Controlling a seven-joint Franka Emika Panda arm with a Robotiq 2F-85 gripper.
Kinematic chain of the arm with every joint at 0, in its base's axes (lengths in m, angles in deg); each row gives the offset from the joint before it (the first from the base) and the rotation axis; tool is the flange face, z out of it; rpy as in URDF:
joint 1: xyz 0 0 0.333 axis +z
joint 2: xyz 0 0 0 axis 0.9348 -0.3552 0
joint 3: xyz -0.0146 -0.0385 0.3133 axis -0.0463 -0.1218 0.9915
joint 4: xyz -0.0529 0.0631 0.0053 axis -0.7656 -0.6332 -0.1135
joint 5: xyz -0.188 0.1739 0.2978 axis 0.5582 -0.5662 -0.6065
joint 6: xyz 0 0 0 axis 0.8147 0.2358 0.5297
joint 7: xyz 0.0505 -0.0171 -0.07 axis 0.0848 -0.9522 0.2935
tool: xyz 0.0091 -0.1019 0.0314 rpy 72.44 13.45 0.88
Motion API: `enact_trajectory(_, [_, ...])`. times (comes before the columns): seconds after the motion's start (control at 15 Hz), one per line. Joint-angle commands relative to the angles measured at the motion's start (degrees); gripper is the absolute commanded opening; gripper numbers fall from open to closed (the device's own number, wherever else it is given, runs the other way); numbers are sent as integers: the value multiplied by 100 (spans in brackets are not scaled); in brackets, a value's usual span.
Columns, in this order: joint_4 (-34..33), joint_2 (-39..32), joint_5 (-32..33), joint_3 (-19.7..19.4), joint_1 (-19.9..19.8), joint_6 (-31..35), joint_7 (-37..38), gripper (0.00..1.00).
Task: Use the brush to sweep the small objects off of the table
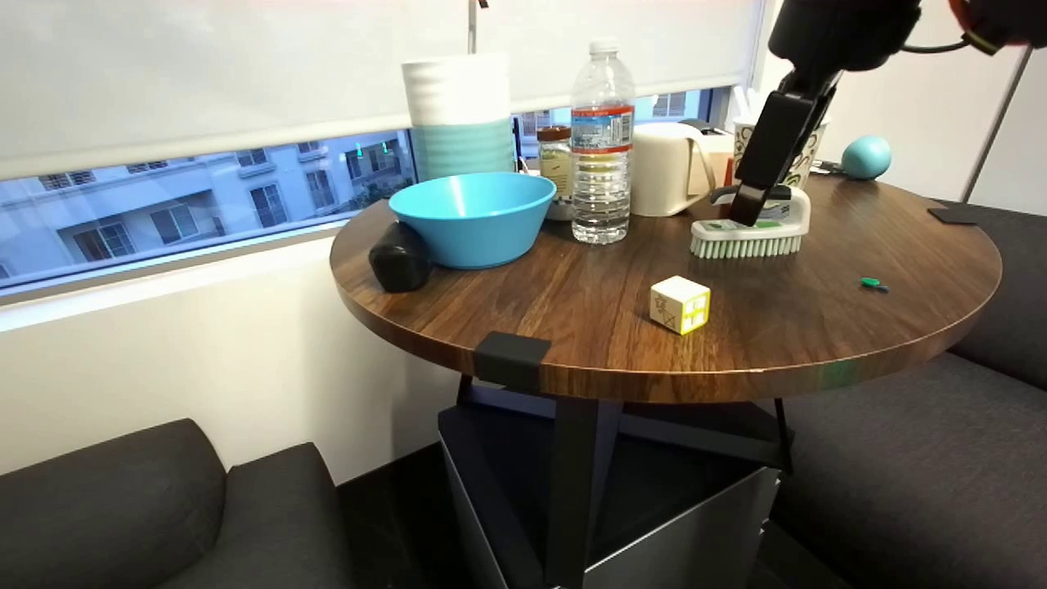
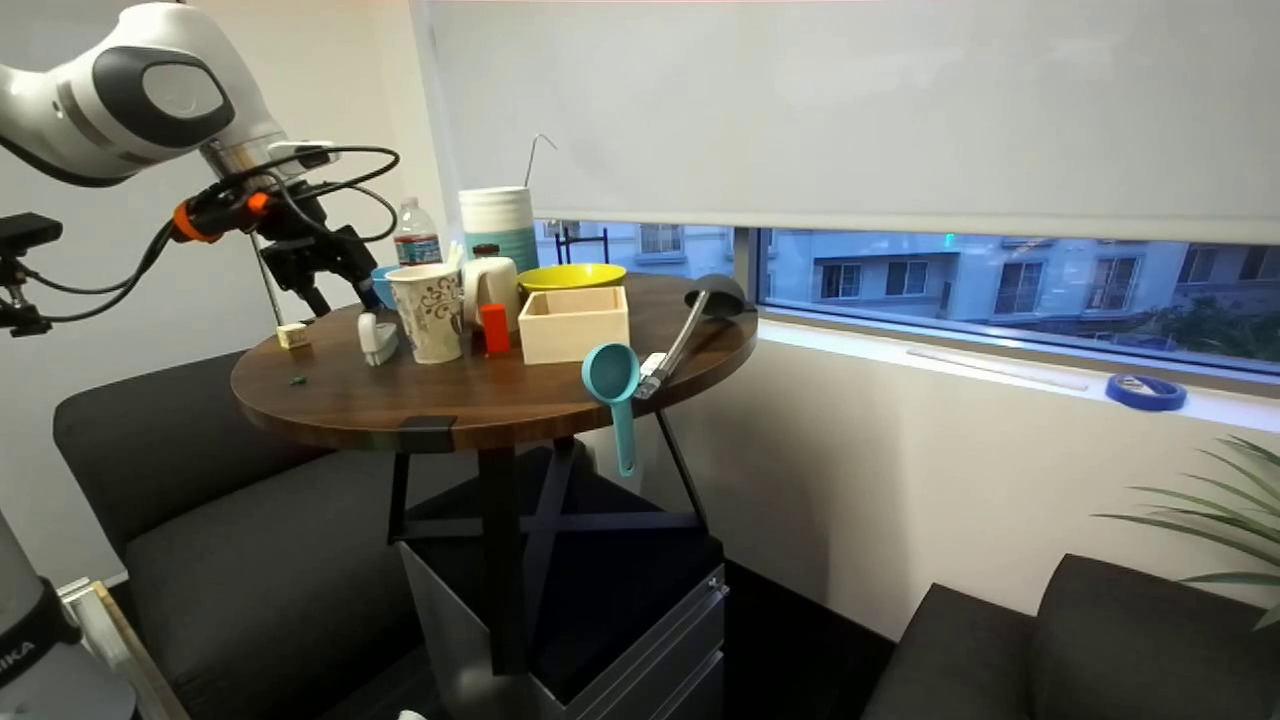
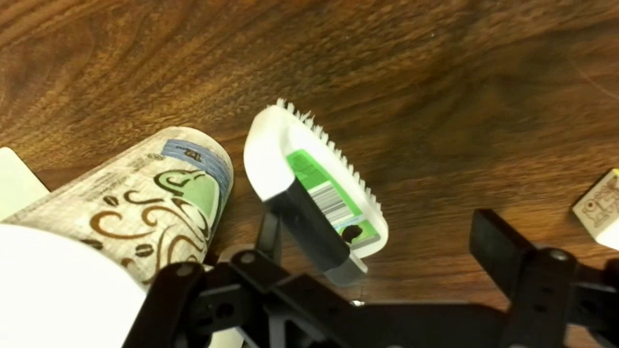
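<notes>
Standing bristles down on the desk, the brush wears a barcoded green label, its smaller print too blurred to read. The gripper has its fingers wide apart, holding nothing, one of them close beside the brush's black grip. Near the brush, a paper cup reads "12" on a blue band. The bottle has a red-and-blue label, illegible; the robot base shows "IKA". The green small objects lie apart from the brush.
</notes>
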Motion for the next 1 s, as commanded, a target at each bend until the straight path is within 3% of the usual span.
enact_trajectory(0.0, [30, -13, 132, -62, 29, 238, -429, 100])
enact_trajectory(0.27, [-76, -197, 329, -66, -36, 426, -738, 100])
enact_trajectory(0.4, [-89, -334, 262, -128, -17, 488, -898, 74])
enact_trajectory(0.93, [-152, -539, 241, -241, 25, 422, -1309, 17])
